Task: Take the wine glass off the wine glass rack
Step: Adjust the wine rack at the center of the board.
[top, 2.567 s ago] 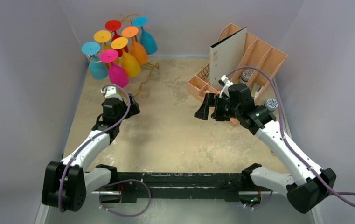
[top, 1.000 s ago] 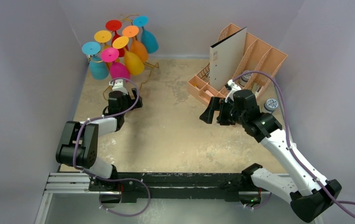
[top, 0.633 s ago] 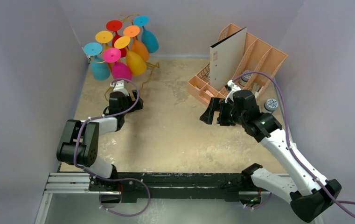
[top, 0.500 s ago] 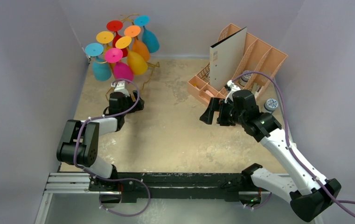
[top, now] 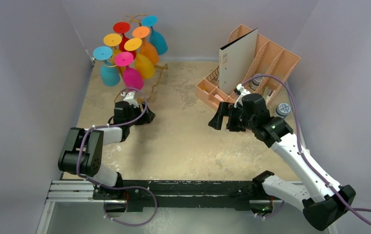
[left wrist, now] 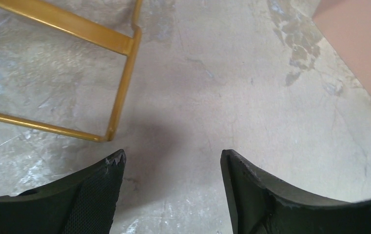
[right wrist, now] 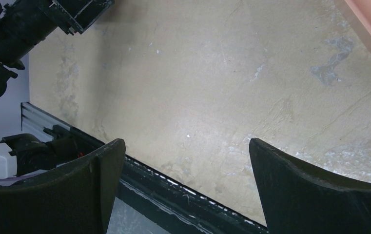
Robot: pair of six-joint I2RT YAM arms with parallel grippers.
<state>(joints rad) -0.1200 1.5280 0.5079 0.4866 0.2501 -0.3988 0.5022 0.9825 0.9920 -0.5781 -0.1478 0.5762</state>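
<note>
The gold wire wine glass rack (top: 157, 68) stands at the far left of the table. Several coloured wine glasses hang on it upside down, among them a pink glass (top: 132, 78) lowest at the front and a blue glass (top: 109, 74) at the left. My left gripper (top: 146, 117) is low over the table just in front of the rack, open and empty. In the left wrist view my left gripper (left wrist: 173, 161) has the rack's gold base wire (left wrist: 120, 92) ahead and to the left. My right gripper (top: 217, 117) hangs open and empty above mid-table; it also shows in the right wrist view (right wrist: 185, 151).
A peach slotted organiser (top: 276, 58) with a white binder (top: 237, 56) stands at the far right. Its edge shows in the left wrist view (left wrist: 363, 58). A small round tin (top: 283, 108) lies beside it. The grey side walls are close.
The rack with its glasses has shifted a little to the right and toward me. My left gripper has moved right and nearer. The right arm has stayed still over the last second.
</note>
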